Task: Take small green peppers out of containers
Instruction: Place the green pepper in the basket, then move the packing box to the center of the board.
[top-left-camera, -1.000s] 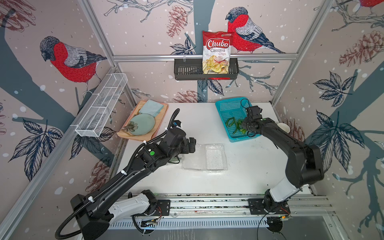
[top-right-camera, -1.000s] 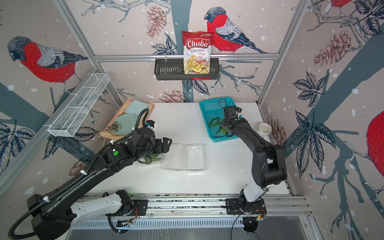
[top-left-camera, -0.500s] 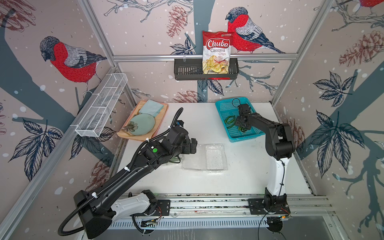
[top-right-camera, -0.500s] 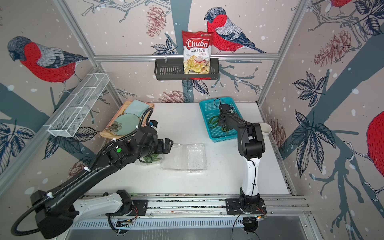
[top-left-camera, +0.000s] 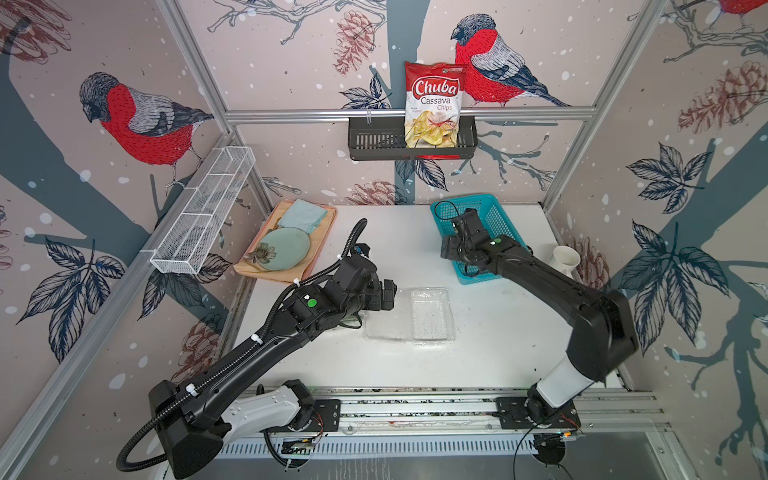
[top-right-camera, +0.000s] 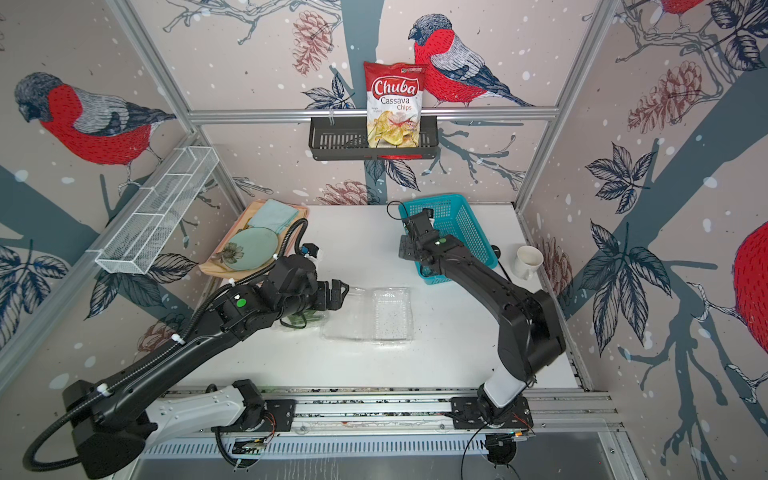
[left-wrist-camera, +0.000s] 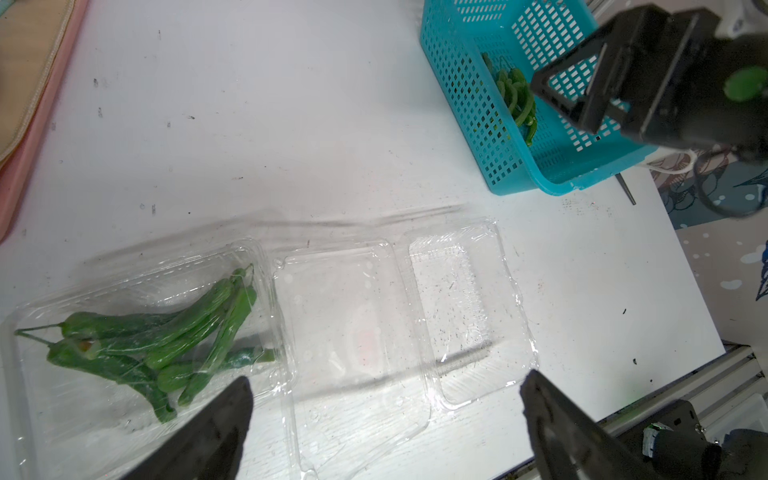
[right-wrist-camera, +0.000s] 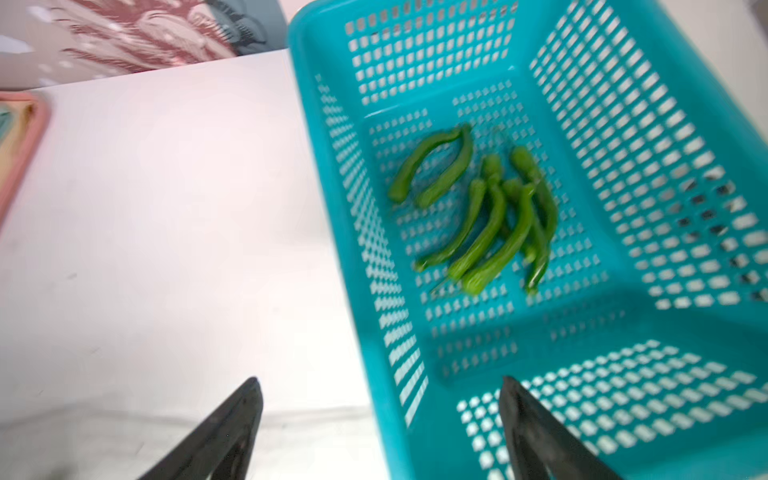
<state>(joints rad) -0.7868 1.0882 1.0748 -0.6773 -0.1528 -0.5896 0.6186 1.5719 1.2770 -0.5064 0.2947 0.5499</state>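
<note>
**Both grippers wide open, peppers split between a box and the basket**

Closest to the front, the left gripper (left-wrist-camera: 384, 378) hangs over the table (top-left-camera: 498, 332) with its jaws spread wide and nothing between them. Under it sits a clear box (left-wrist-camera: 83, 415) with a bunch of peppers (left-wrist-camera: 166, 336) lying inside, all tangled together. Just beside that is a second clear box (left-wrist-camera: 353, 332), opened out flat so both halves lie side by side on the table. The edges of the two boxes look like they touch. In both top views the left arm covers most of the pepper box, so only a bit of green peeks out.

Further back, the right gripper (right-wrist-camera: 379, 381) hovers over the rim of the turquoise basket (right-wrist-camera: 623, 145). One finger is above the table and the other above the basket, jaws apart, gripping nothing. On the basket floor there's a pile of loose peppers (right-wrist-camera: 490, 220), two of them lying slightly off from the rest. That wrist view is a bit blurry.

A white mug (top-left-camera: 565, 259) stands near the basket by the right wall. On the left side at the back is a tray (top-left-camera: 320, 241) carrying a plate (top-left-camera: 286, 249) and a folded cloth (top-left-camera: 303, 216).

Up on the back wall, a black shelf (top-left-camera: 374, 141) holds a chips bag (top-left-camera: 434, 108) standing upright. A wire rack (top-left-camera: 203, 212) hangs on the left wall.
</note>
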